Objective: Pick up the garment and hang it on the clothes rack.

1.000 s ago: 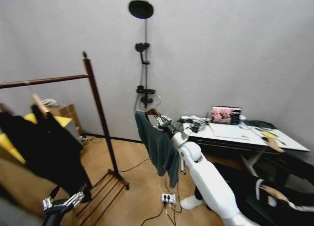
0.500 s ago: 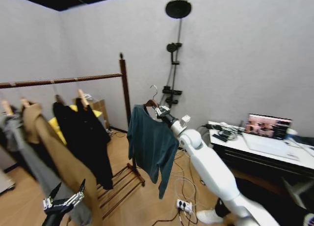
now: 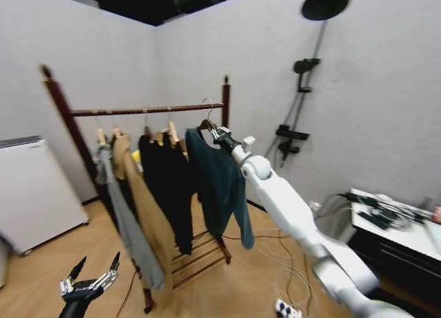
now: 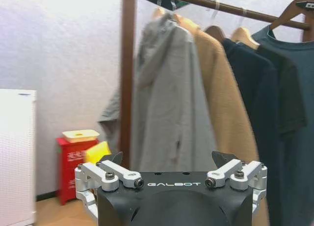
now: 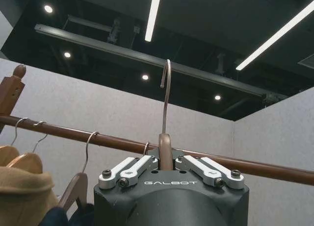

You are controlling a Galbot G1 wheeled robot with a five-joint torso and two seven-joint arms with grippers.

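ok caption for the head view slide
Right end effector holds the teal top by its hanger beside the rack rail.

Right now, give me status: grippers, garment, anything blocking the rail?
Right gripper shut on the garment's hanger, hook not yet over the clothes rack rail. Left gripper open, low, idle. Black top hangs close beside the garment.

Cloth, polished wood and bright metal

We see the garment as matt teal cloth on a wooden hanger with a smooth metal hook; the clothes rack is glossy reddish-brown wood.
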